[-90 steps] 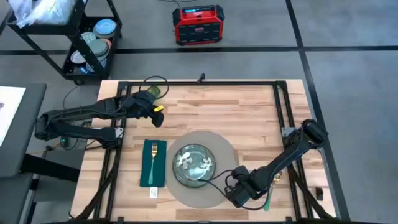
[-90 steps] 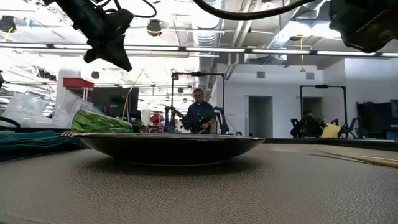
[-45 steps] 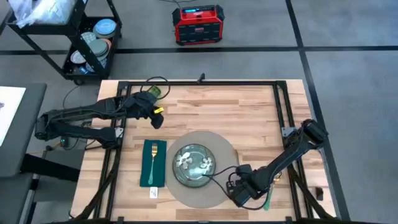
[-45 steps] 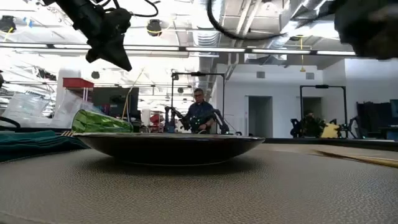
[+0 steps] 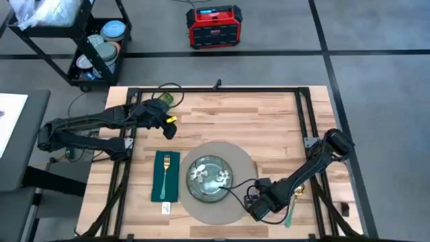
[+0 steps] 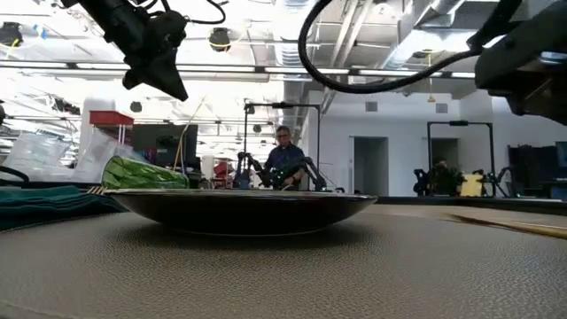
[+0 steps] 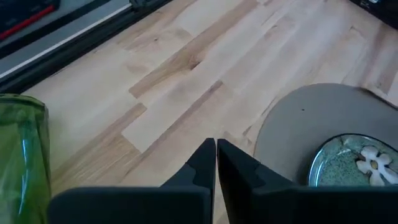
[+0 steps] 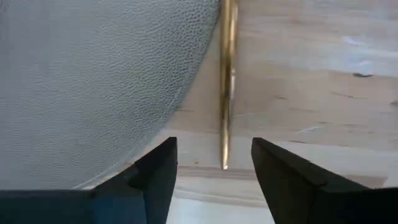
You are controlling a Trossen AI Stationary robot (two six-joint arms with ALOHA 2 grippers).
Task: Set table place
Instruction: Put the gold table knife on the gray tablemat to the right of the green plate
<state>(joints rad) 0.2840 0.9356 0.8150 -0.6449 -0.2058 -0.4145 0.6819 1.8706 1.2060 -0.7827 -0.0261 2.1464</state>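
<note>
- Two items look placed: a dark green-grey floral plate (image 5: 209, 177) sits on the large round grey placemat (image 5: 236, 156), and a gold fork (image 5: 165, 170) lies on the dark green rectangular napkin (image 5: 156, 190).
- Right gripper (image 8: 214, 163), fingers spread and empty, hovers at the placemat's edge; a slim gold utensil (image 8: 226, 81) lies between its fingers, ahead on the light wooden table (image 5: 269, 121).
- Left gripper (image 7: 216, 163), clenched on nothing, waits beside a green glass (image 7: 22, 155).
- Likely left: the utensil and the glass.

Closed left hand (image 7: 216, 163) above table (image 7: 186, 81), beside placemat (image 7: 292, 124).
</note>
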